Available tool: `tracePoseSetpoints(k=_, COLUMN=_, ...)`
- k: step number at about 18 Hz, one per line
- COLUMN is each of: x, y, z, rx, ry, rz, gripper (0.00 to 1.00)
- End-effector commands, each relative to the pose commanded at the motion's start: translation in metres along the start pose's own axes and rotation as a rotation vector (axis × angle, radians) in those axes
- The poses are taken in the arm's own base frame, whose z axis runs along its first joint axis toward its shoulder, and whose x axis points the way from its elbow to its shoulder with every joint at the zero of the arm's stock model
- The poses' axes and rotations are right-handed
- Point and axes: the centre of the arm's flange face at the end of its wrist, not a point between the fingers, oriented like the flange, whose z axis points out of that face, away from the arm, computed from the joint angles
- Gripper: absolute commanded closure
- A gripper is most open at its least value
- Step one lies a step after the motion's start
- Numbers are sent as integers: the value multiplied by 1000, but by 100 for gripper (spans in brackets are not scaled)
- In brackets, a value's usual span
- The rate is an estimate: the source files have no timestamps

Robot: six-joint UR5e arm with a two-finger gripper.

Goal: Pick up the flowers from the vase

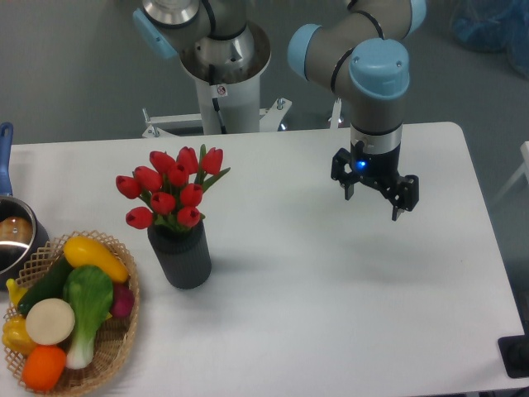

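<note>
The flowers (pixel 170 187), a bunch of red tulips with closed buds and green stems, stand upright in the vase (pixel 181 255), a short matte black cylinder on the left half of the white table. My gripper (pixel 374 203) hangs above the table to the right of the flowers, well apart from them. Its two fingers are spread and nothing is between them.
A wicker basket (pixel 116 346) of toy vegetables sits at the front left corner, close to the vase. A metal pot (pixel 15 240) with a blue handle is at the left edge. The arm's base (pixel 223 74) stands behind the table.
</note>
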Motion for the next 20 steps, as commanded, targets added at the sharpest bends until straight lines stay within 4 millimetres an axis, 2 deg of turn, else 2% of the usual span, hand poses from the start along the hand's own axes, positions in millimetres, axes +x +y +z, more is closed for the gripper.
tracePoseSetpoints(k=10, x=2, y=-1, z=2, rx=6, ry=3, rz=1, gripper=0)
tracePoseSetpoints(k=14, x=17, y=0, z=15, rx=88, ry=45, rz=-6, gripper=0)
tracePoseSetpoints(k=20, x=35, y=-2, z=19, rx=92, ry=65, rz=1, gripper=0)
